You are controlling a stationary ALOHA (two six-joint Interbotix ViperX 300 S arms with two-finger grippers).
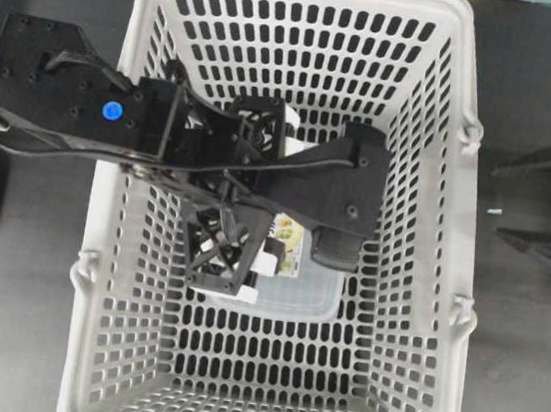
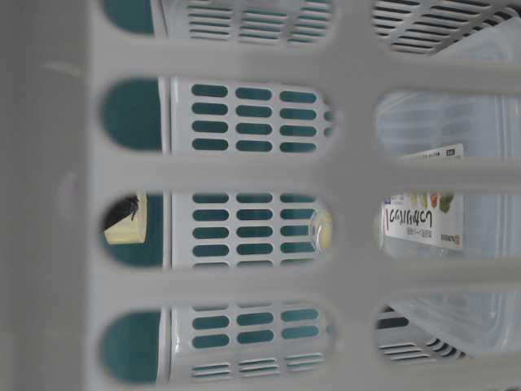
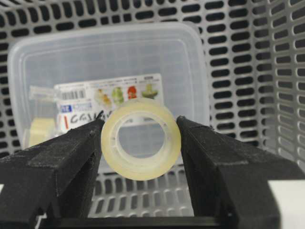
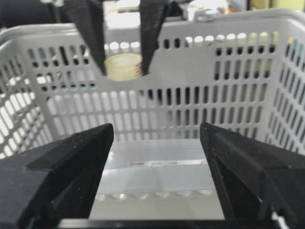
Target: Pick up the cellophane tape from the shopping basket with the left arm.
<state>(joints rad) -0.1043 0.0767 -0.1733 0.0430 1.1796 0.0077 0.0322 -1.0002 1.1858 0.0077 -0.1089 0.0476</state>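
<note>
Grey shopping basket [image 3: 286,71], cellophane tape [image 3: 141,138] pinched btwn left hand [image 3: 141,157] fingers

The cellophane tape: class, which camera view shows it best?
The left wrist view: the cellophane tape fills the centre, its ring facing the camera, clamped between the left gripper fingers. The right wrist view shows it small and distant, held above the shopping basket. Overhead, the arm hides it; table-level shows no clear sight.

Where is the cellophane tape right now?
In the left wrist view the cellophane tape sits clamped in the left tool, held above the clear container on the shopping basket floor.
</note>
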